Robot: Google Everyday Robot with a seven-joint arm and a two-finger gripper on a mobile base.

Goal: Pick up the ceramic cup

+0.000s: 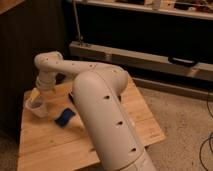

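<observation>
The ceramic cup point(35, 108) is a small whitish tapered cup standing near the left edge of the wooden table point(55, 145). My gripper point(38, 98) hangs from the white arm's wrist point(48, 66) and sits right at the cup's rim, reaching down into or around it. The gripper's tip is partly hidden against the cup. The arm's big white link point(105, 115) fills the middle of the view and hides part of the table.
A blue object point(64, 118) lies on the table just right of the cup. A dark object point(71, 98) is mostly hidden behind the arm. A dark cabinet wall point(25, 45) stands to the left and a low shelf rail point(150, 60) behind. Carpet floor is at the right.
</observation>
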